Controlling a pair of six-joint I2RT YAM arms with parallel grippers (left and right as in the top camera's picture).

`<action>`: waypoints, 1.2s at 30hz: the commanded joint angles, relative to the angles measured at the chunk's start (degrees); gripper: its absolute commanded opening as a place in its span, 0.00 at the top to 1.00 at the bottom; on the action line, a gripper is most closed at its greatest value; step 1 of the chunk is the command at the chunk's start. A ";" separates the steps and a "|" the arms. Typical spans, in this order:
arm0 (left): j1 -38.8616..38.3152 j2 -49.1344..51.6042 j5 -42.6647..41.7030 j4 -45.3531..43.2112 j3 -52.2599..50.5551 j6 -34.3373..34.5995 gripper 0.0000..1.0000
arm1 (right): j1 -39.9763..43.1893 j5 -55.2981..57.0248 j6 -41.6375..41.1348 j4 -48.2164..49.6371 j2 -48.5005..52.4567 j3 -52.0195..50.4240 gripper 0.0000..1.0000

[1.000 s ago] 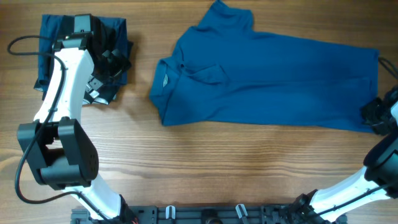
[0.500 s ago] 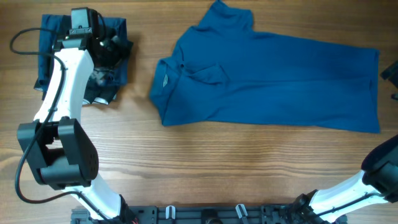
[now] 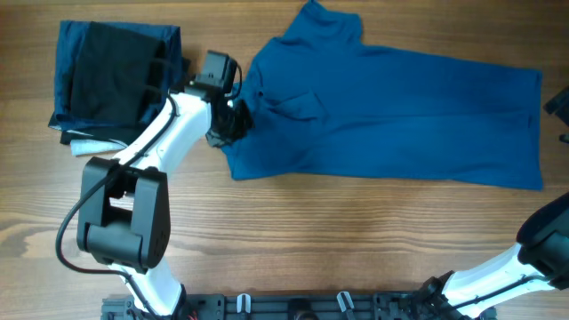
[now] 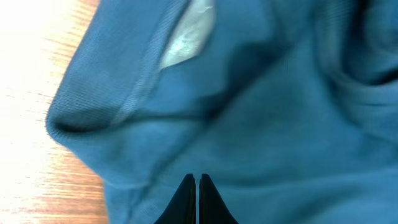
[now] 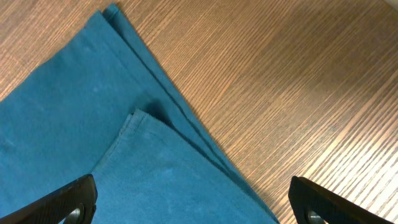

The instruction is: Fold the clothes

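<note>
The clothes, a mid-blue polo shirt (image 3: 400, 116), lie across the table with the near side folded over, the collar to the left and the hem to the right. My left gripper (image 3: 233, 120) sits over the collar at the shirt's left end. In the left wrist view its fingertips (image 4: 197, 180) are shut together just above the blue fabric (image 4: 280, 124), with no cloth seen between them, and the pale neck label (image 4: 189, 34) shows ahead. My right gripper (image 5: 193, 186) is wide open above the hem corner (image 5: 93, 137), and only just shows at the overhead view's right edge (image 3: 558, 107).
A folded pile of dark navy and black garments (image 3: 116, 76) with a white edge (image 3: 89, 145) lies at the far left. Bare wooden table (image 3: 311, 240) runs along the front. The arm bases stand at the near edge.
My left arm swung right from the dark pile to the shirt's collar, and its jaws closed. The right gripper opened and drew back off the hem to the right edge.
</note>
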State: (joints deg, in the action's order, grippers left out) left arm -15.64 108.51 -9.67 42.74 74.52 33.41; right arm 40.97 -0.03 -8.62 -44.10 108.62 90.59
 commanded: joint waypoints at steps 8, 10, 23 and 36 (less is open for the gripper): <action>0.15 7.02 7.41 -6.40 -6.78 5.09 0.96 | -0.20 -0.92 1.11 0.11 -0.57 0.42 0.01; 0.15 8.31 7.41 -2.36 -6.78 6.14 0.96 | -0.20 -0.92 1.14 0.11 -0.57 0.42 0.01; 0.15 6.05 9.25 13.51 -4.70 7.98 0.96 | -0.20 -0.92 1.14 0.11 -0.57 0.42 0.00; 4.28 -10.27 15.80 5.88 10.91 6.86 0.02 | -0.20 -0.92 1.14 0.11 -0.57 0.42 0.01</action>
State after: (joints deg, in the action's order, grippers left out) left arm -14.13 98.65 3.92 50.76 85.38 40.34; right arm 40.97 -0.03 -8.23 -44.10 108.64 90.56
